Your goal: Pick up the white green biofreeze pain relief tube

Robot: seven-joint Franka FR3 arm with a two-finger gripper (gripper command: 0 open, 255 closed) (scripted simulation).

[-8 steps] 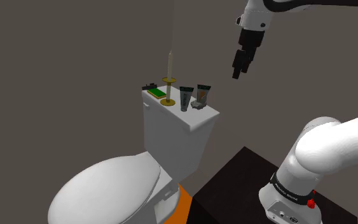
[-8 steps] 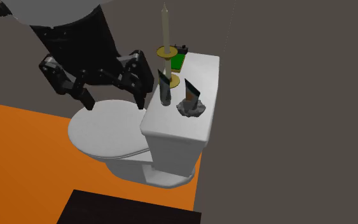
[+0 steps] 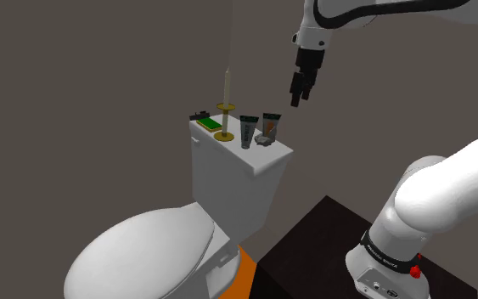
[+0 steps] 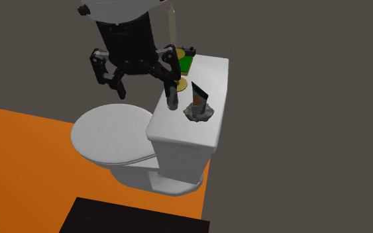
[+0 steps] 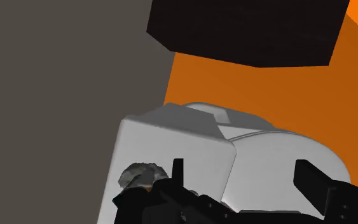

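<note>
Two dark tubes stand upright on the white toilet tank (image 3: 254, 174): a grey-green one (image 3: 247, 132) (image 4: 172, 94) and one with an orange mark (image 3: 270, 126) (image 4: 199, 93). A grey lump (image 3: 264, 140) (image 5: 139, 175) lies beside them. I cannot tell which tube carries the Biofreeze label. My black gripper (image 3: 297, 95) (image 4: 144, 89) hangs in the air above the tank, toward the shoulder view's right of the tubes. It is open and holds nothing. In the wrist view its fingers (image 5: 177, 170) stand well apart over the tank (image 5: 171, 137).
A tall candle on a brass holder (image 3: 225, 106) and a flat green item (image 3: 209, 123) stand further along the tank lid. The closed toilet seat (image 3: 143, 255) lies below. The black stand (image 3: 330, 238) sits on an orange floor (image 4: 19, 152); a grey wall (image 3: 75, 85) is behind.
The gripper has moved toward the shoulder view's left and slightly down, closer to the tubes. It stays open. Nothing on the tank has moved.
</note>
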